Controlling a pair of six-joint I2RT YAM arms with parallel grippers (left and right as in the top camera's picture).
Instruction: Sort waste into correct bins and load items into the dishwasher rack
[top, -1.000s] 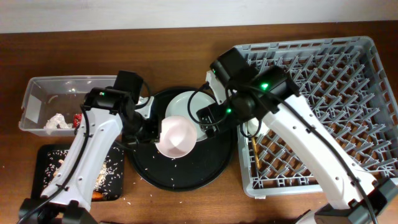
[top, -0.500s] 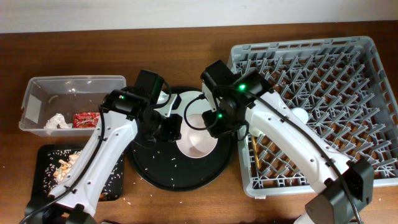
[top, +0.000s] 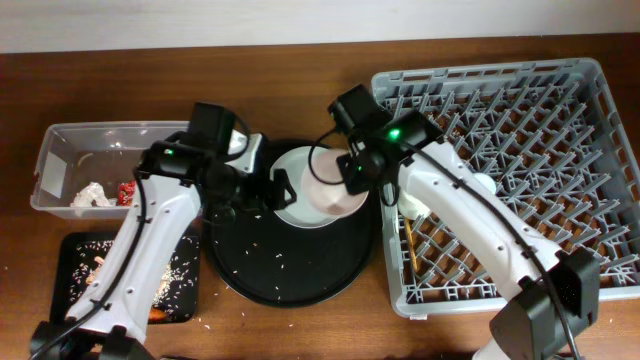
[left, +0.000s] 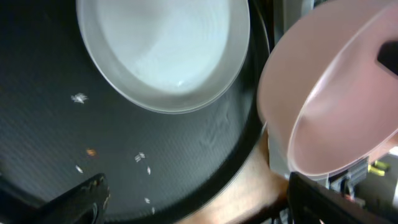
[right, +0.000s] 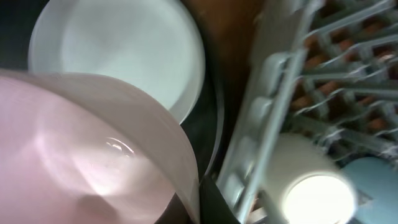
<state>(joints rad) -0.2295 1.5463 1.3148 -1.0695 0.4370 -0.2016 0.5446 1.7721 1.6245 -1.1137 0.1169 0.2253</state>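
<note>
I read the right gripper (top: 342, 182) clamped on the pink bowl (top: 335, 192) above the plate (left: 165, 50), short of the rack (top: 520, 130). Left gripper (top: 273, 190) gapes, empty. Napkin (top: 90, 195) lies in the tub (top: 60, 130). The cream cup (right: 311, 186) appears racked. Bowl and plate remain.

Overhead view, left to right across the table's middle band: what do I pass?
Crumpled napkin → red wrapper → round black tray → dishwasher rack. The small bowl in the right pincer overlaps the plate, so both are left out.
</note>
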